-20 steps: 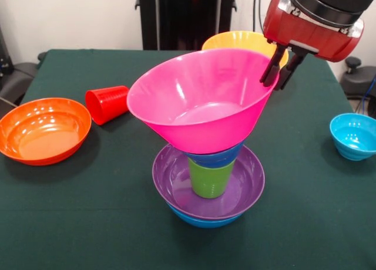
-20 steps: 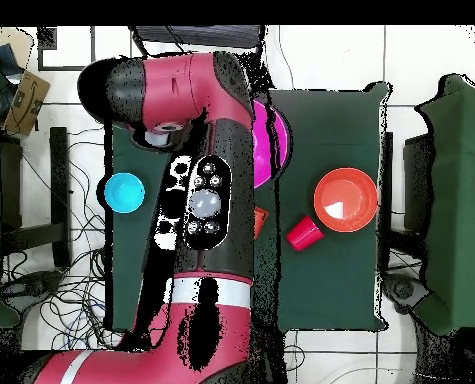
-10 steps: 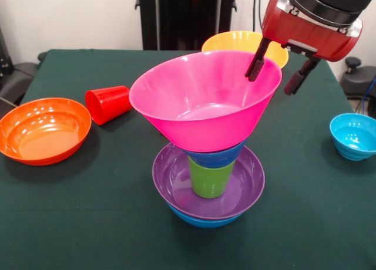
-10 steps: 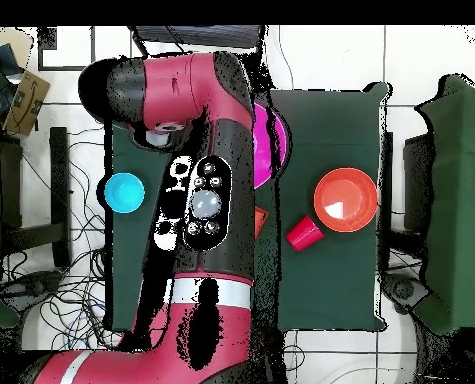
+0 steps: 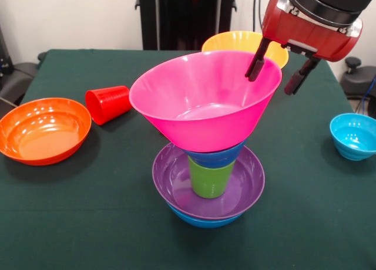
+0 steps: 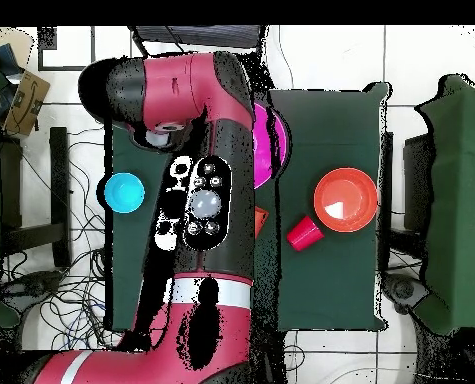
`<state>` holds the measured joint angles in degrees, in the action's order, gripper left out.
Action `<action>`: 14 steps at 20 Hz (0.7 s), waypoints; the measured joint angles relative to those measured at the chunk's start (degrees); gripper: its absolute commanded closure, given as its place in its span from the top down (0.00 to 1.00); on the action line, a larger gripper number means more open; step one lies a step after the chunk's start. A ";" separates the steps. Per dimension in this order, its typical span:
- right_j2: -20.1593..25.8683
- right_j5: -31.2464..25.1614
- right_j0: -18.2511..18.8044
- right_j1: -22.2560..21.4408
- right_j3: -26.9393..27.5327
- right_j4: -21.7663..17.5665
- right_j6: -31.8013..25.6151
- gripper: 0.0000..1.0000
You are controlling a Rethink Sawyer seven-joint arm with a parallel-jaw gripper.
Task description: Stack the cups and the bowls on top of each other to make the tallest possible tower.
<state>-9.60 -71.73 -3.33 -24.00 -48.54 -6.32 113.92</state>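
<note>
A: Where's the tower (image 5: 208, 158)?
B: Mid-bench (image 5: 88, 223): blue bowl, purple bowl, green cup, small dark blue bowl, glossy pink bowl (image 5: 202, 100) tilted on top.
A: Tool (image 5: 276, 76)?
B: Spread wide, straddling the pink rim.

No readable text, label, brand, number or sign anywhere in either view. Plain, unmarked surfaces on the glossy plastic bowls and cups, the dark green table cloth and the red and black arm casing alike.
</note>
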 measured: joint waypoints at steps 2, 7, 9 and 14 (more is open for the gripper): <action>0.00 0.00 0.00 0.00 0.00 0.00 0.00 1.00; 0.00 -0.07 0.00 -0.05 0.01 0.00 0.00 1.00; 0.00 -0.33 0.00 -0.04 0.12 0.00 0.00 1.00; 0.00 -1.62 0.00 -0.08 1.17 0.00 0.00 1.00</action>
<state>-9.60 -73.36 -3.33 -24.08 -47.37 -6.32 113.92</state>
